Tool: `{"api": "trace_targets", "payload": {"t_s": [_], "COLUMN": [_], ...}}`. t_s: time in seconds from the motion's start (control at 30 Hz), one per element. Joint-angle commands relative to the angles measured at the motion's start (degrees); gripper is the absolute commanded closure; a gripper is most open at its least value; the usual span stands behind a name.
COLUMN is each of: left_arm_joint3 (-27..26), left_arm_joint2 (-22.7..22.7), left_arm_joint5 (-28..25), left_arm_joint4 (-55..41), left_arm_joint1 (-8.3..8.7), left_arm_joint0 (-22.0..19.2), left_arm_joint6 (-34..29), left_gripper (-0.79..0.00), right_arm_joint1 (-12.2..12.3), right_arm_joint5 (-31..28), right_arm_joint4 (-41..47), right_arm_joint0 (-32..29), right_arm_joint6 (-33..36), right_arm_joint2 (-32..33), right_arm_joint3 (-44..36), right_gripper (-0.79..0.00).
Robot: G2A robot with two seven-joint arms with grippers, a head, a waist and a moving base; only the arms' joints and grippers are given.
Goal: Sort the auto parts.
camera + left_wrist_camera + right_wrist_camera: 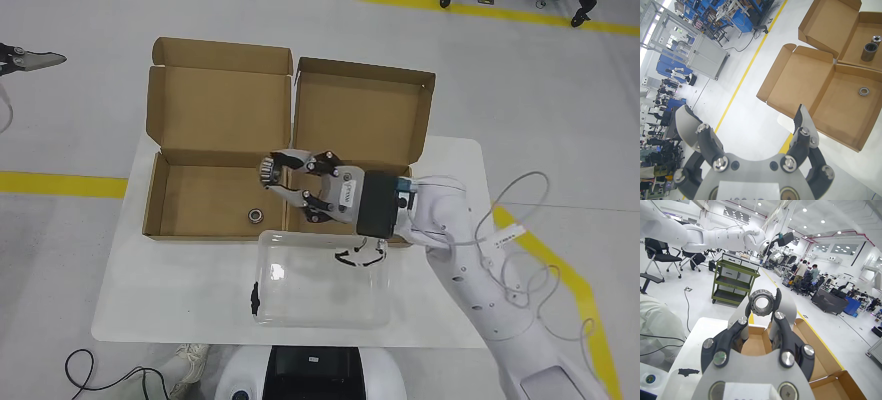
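My right gripper point(762, 302) is shut on a metal roller bearing point(761, 312), pinched between its two black pads. From above, that gripper point(276, 172) holds the bearing point(269, 168) over the left cardboard box point(165, 215). A smaller bearing point(255, 214) lies on that box's floor point(864, 91). Two metal sleeves point(869, 52) stand in the right cardboard box point(400, 100). My left gripper point(743, 113) hangs open and empty, high and far off to the table's left point(35, 60).
A clear plastic tray point(375, 310) sits on the white table point(130, 310) in front of the boxes, with a black scrap point(255, 298) at its left edge. Both box lids stand open at the back. The right arm crosses the right box's front.
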Motion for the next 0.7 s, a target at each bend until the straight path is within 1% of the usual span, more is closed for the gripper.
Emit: {"api": "trace_targets", "payload": {"t_s": [0.0,0.47,0.67], "left_arm_joint3": [0.0,0.0,0.0], "left_arm_joint2": [0.0,0.0,0.0], "left_arm_joint5": [0.0,0.0,0.0], "left_arm_joint4": [0.0,0.0,0.0], "left_arm_joint1": [0.0,0.0,0.0], "left_arm_joint0": [0.0,0.0,0.0], "left_arm_joint6": [0.0,0.0,0.0], "left_gripper": [-0.785,-0.785,-0.785], "right_arm_joint1": [0.0,-0.2,-0.2], "right_arm_joint5": [0.0,1.5,1.0], "right_arm_joint4": [0.2,-0.2,-0.5], "right_arm_joint0": [0.2,0.1,-0.4], "right_arm_joint6": [0.4,3.4,3.0], "right_arm_joint2": [0.1,-0.5,-1.1], "right_arm_joint3": [0.0,2.4,5.0], "right_gripper": [0.0,0.0,0.0]}}
